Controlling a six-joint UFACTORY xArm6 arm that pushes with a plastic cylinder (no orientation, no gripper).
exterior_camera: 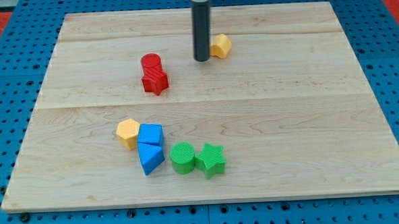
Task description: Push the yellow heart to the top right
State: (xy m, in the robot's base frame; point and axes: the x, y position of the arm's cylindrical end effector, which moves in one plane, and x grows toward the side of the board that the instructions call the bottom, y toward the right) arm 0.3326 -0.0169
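Note:
The yellow heart (220,45) lies on the wooden board (308,121) in the upper middle. My tip (202,59) stands just to the view's left of it, touching or nearly touching its left side. The dark rod rises from there to the view's top edge.
A red cylinder (151,62) and a red star (155,79) sit together left of my tip. Lower left of centre lie a yellow hexagon (127,133), a blue cube (150,135), a blue triangle (150,157), a green cylinder (182,157) and a green star (211,159).

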